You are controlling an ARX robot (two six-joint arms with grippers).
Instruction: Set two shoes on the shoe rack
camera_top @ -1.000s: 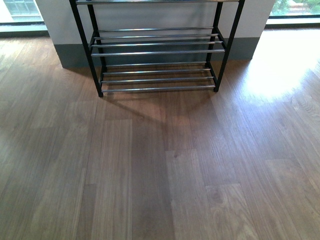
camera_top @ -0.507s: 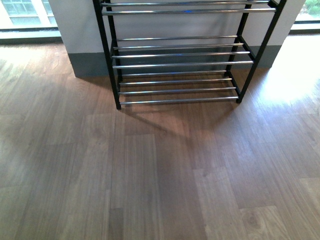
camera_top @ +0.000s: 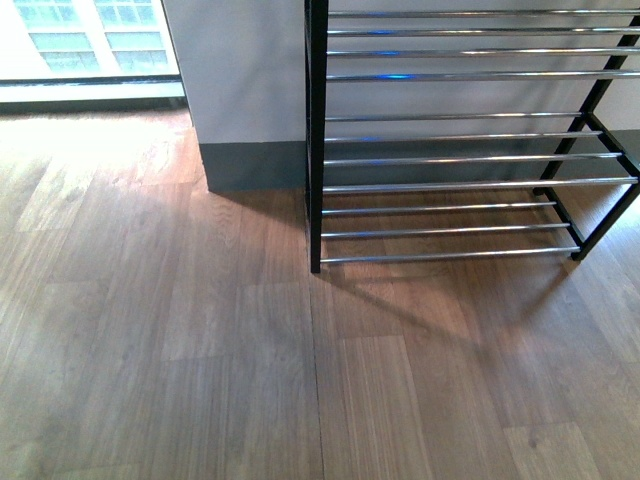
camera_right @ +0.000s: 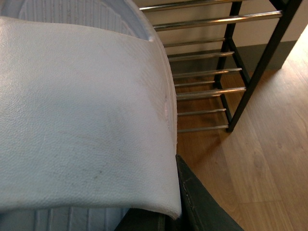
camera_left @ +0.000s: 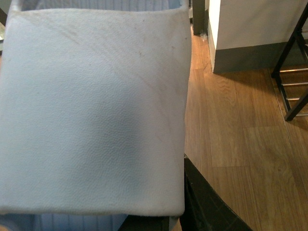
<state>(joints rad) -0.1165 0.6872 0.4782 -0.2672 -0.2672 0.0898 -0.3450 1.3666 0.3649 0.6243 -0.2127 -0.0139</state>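
Two pale blue slides are in hand. One slide [camera_left: 91, 110] fills most of the left wrist view, and my left gripper [camera_left: 159, 219] is shut on its strap; a black finger [camera_left: 204, 204] shows beside it. The other slide [camera_right: 82, 120] fills the right wrist view, with my right gripper [camera_right: 154, 222] shut on it and one dark finger [camera_right: 199, 204] alongside. The shoe rack [camera_top: 450, 160], a black frame with chrome bars, stands against the wall at the right of the front view, its bars bare. It also appears as the rack [camera_right: 216, 72] and a rack corner [camera_left: 291, 91]. Neither arm shows in the front view.
Wood-look floor [camera_top: 200, 360] spreads in front of the rack. A white wall with a grey skirting [camera_top: 250, 165] stands behind the rack's left post, and a window [camera_top: 90, 30] lies at the far left.
In the front view the rack has slid to the right and grown larger over the last second; the wall corner and window now show further in.
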